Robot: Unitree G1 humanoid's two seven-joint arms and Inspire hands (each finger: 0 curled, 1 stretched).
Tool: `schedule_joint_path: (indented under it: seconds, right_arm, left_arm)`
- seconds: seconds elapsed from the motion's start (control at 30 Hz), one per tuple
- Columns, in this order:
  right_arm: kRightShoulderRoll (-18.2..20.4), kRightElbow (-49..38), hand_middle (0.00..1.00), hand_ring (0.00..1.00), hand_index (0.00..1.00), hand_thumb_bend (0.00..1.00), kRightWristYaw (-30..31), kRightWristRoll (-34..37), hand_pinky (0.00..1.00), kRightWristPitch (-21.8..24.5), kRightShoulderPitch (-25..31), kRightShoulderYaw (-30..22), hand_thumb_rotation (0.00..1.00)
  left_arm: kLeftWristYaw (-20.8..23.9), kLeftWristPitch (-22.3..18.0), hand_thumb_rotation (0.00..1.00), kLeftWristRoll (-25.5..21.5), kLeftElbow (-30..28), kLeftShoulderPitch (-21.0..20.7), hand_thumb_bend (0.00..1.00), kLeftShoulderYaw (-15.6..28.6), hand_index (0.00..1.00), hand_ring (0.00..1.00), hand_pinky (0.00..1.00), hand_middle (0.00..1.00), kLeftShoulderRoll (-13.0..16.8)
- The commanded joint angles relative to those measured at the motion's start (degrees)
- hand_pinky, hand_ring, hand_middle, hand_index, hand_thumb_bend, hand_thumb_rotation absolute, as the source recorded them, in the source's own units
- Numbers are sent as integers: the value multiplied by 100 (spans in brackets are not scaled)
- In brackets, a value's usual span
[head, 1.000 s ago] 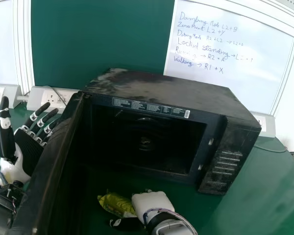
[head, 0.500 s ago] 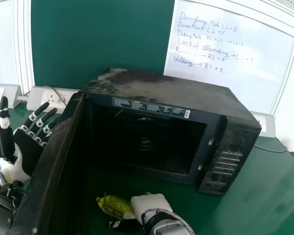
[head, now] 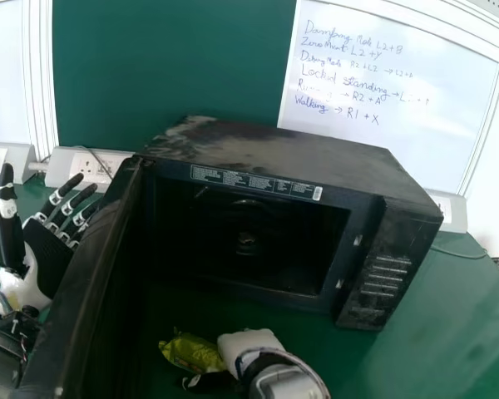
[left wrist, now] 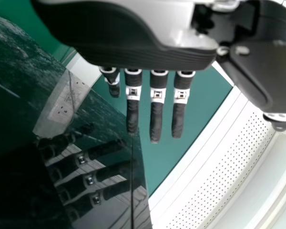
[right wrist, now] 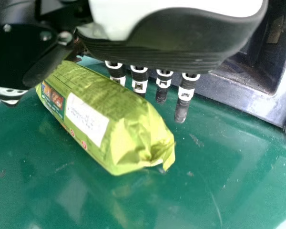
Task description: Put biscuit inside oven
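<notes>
I see the yellow-green, crinkly plastic biscuit packet [head: 191,354] between the thumb and straight, open fingers of my black-and-white right hand [head: 248,342], on the glossy green desk [head: 453,328] before the boxy black oven [head: 287,158]. Beside its open black door [head: 90,237], my black-and-white left hand [head: 48,256] has its fingers extended.

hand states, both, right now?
Left hand: open, fingers extended, beside the oven door.
Right hand: open, fingers straight at the biscuit packet, not curled round it; can't tell if they touch.
</notes>
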Motion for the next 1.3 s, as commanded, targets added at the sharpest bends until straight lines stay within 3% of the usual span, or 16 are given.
schedule_joint_path:
  seconds: [0.0, 0.3, 0.4, 0.53, 0.73, 0.9, 1.0, 1.07, 1.2, 1.27]
  right_arm:
    - [91, 176, 87, 86, 87, 96, 165, 133, 81, 76, -139, -70, 30]
    - [51, 583, 86, 84, 86, 100, 300, 228, 76, 239, -476, -92, 29]
    - [30, 659, 82, 77, 86, 100, 309, 195, 67, 260, -536, -46, 30]
    - [64, 686, 82, 76, 86, 100, 288, 107, 65, 366, -529, 0, 28]
    - [34, 653, 72, 62, 84, 100, 190, 65, 48, 452, -469, 51, 26]
    - [2, 567, 70, 59, 78, 99, 229, 47, 42, 466, -475, 65, 22]
    - [-38, 523, 75, 69, 72, 84, 95, -141, 55, 444, -405, 173, 12]
    - [-56, 570, 77, 71, 72, 79, 139, -350, 61, 401, -411, 278, 10]
    - [-68, 695, 75, 65, 74, 76, 242, -859, 57, 294, -407, 518, 10]
    - [-74, 664, 67, 55, 76, 74, 263, -1051, 47, 208, -353, 655, 8]
  left_arm:
    - [18, -10, 25, -54, -17, -39, 31, -13, 73, 74, 79, 70, 74]
    - [107, -2, 25, -101, -39, -52, 29, -32, 74, 76, 82, 71, 72]
    - [124, -11, 25, -95, -44, -48, 30, -42, 73, 75, 80, 70, 64]
    - [14, -24, 25, -89, 16, -25, 31, -7, 74, 76, 82, 72, 104]
    - [54, -46, 24, -55, -21, -23, 31, -33, 72, 74, 79, 70, 84]
    - [-3, -63, 25, -86, 2, 17, 31, -8, 72, 74, 80, 70, 78]
    - [-1, -65, 23, -121, 9, 27, 32, 1, 73, 76, 83, 72, 71]
    - [-18, -57, 23, -138, 12, 35, 32, 10, 73, 76, 83, 72, 92]
    - [-2, -56, 25, -96, -11, 41, 32, 9, 74, 76, 83, 73, 114]
    - [-4, -57, 25, -130, -7, 43, 31, 17, 74, 77, 83, 73, 108]
